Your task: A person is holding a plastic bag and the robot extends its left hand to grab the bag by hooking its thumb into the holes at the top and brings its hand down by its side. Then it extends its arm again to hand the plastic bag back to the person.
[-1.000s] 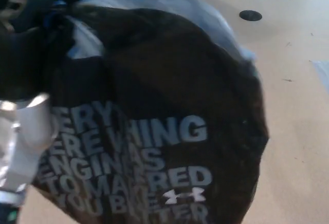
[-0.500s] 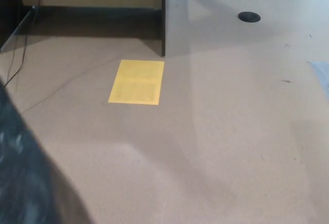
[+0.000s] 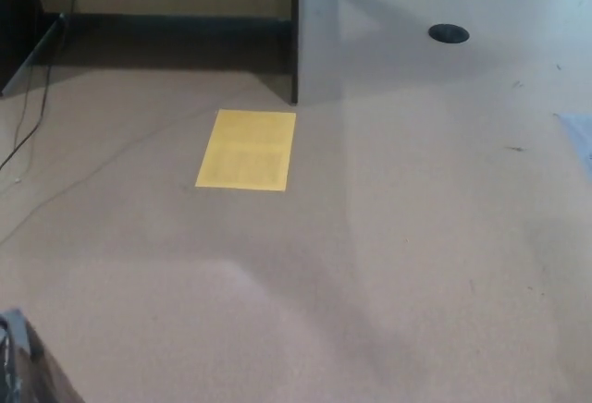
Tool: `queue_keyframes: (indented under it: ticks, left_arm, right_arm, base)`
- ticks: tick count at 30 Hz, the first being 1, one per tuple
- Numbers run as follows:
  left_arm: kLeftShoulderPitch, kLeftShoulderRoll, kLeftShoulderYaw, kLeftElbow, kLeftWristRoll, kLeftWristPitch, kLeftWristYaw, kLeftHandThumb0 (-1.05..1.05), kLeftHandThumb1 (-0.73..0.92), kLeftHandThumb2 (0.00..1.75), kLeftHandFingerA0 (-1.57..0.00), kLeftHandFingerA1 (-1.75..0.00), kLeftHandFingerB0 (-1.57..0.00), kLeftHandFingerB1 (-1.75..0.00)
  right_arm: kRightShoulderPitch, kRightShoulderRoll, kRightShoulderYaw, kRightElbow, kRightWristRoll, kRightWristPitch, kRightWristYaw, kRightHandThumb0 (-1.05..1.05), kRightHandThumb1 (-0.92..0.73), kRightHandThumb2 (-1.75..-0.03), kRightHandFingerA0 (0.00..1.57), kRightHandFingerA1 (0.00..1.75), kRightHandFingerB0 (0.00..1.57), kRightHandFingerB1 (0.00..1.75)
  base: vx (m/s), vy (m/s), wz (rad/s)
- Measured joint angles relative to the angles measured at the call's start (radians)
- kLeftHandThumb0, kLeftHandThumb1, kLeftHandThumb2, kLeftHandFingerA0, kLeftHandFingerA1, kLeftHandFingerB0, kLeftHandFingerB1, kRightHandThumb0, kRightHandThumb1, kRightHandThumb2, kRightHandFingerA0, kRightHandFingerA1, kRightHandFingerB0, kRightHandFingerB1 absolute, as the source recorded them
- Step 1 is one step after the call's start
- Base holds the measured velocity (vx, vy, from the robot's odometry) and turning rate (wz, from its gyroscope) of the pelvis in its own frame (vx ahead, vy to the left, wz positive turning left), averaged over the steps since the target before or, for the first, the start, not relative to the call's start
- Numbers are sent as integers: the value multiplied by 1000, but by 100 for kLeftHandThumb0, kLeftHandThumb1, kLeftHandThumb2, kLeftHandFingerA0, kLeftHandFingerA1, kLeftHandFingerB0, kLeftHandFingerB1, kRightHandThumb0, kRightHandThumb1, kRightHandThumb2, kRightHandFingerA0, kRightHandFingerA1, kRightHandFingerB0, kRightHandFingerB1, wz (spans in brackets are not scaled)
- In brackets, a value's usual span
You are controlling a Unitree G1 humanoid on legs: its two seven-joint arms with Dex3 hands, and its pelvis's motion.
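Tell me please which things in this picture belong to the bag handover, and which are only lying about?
Belonging to the job:
- A dark shape with a pale edge at the bottom left corner; probably part of the bag, but too little shows to be sure.

Only lying about:
- yellow sheet on the floor
- black round disc
- thin cable
- pale blue scrap

Matt tan floor (image 3: 416,264) — flat yellow paper sheet (image 3: 246,150) — dull, smooth
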Motion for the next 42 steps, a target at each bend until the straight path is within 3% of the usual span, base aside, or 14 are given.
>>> queue_keyframes:
  ticks: [3, 4, 6, 15, 16, 18, 21, 22, 27, 28, 30, 31, 36, 42]
  left_arm:
    - [51, -11, 15, 123, 2, -51, 2, -12, 70, 82, -93, -169, -72, -134]
    - [62, -11, 19, 154, 4, -64, 3, -28, 84, 64, -90, -171, -74, -134]
    - [76, -12, 23, 231, 9, -94, 6, -23, 80, 70, -88, -171, -73, -137]
    - [148, -21, 16, 472, 68, -220, 31, -7, 67, 89, -100, -170, -71, -143]
    - [152, -23, 14, 478, 75, -228, 32, -15, 69, 87, -89, -170, -72, -136]
    - [163, -33, 1, 475, 105, -250, 38, -17, 73, 80, -89, -171, -73, -135]
    - [174, -71, -28, 450, 150, -274, 46, -22, 79, 71, -88, -172, -73, -136]
    - [177, -82, -37, 440, 165, -277, 48, -13, 53, 110, -85, -174, -75, -140]
    - [205, -157, -98, 342, 203, -272, 46, -3, 52, 109, -86, -172, -78, -138]
    - [206, -170, -110, 324, 212, -265, 45, -15, 72, 83, -91, -170, -81, -135]
    - [200, -189, -131, 302, 233, -244, 45, -9, 64, 96, -89, -169, -79, -134]
    - [194, -195, -140, 298, 242, -235, 46, -8, 62, 100, -90, -170, -78, -135]
    - [115, -195, -176, 304, 302, -174, 61, -12, 63, 96, -90, -173, -75, -139]
    - [-22, -174, -190, 308, 327, -103, 70, -10, 55, 109, -90, -174, -75, -140]
  right_arm:
    - [38, 0, -2, -4, 0, -6, -3, -44, -75, -62, 61, 44, 42, 35]
    - [48, 0, -2, -4, -1, -7, -4, -49, -63, -88, 53, 56, 36, 47]
    - [67, 0, -2, -3, -1, -10, -6, -43, -74, -63, 62, 46, 43, 36]
    - [177, -2, -1, -6, -2, -32, -23, -45, -74, -62, 63, 64, 43, 36]
    - [179, -2, -1, -5, -2, -33, -24, -50, -63, -90, 57, 61, 38, 49]
    - [183, -3, 1, -6, -2, -34, -28, -45, -75, -63, 62, 49, 44, 36]
    - [191, -3, 4, -14, -2, -39, -33, -45, -75, -63, 62, 49, 43, 36]
    - [193, -3, 4, -15, -2, -40, -34, -50, -63, -90, 59, 65, 38, 50]
    - [194, -4, 6, -14, -2, -44, -36, -46, -76, -62, 65, 53, 43, 36]
    - [194, -4, 7, -15, -2, -44, -36, -51, -63, -90, 59, 66, 38, 50]
    - [192, -5, 7, -15, -2, -44, -36, -51, -63, -90, 59, 66, 38, 50]
    - [191, -4, 7, -15, -2, -45, -36, -46, -75, -63, 62, 66, 44, 36]
    - [184, -4, 4, -9, -1, -46, -37, -50, -62, -90, 60, 73, 38, 49]
    - [165, -5, 0, -8, 0, -46, -36, -46, -76, -63, 63, 64, 43, 35]
  base:
    - [0, 0, 0]
    - [0, 0, 0]
    - [0, 0, 0]
    - [0, 0, 0]
    - [0, 0, 0]
    - [0, 0, 0]
    - [0, 0, 0]
    - [0, 0, 0]
    - [0, 0, 0]
    - [0, 0, 0]
    - [0, 0, 0]
    - [0, 0, 0]
    - [0, 0, 0]
    - [0, 0, 0]
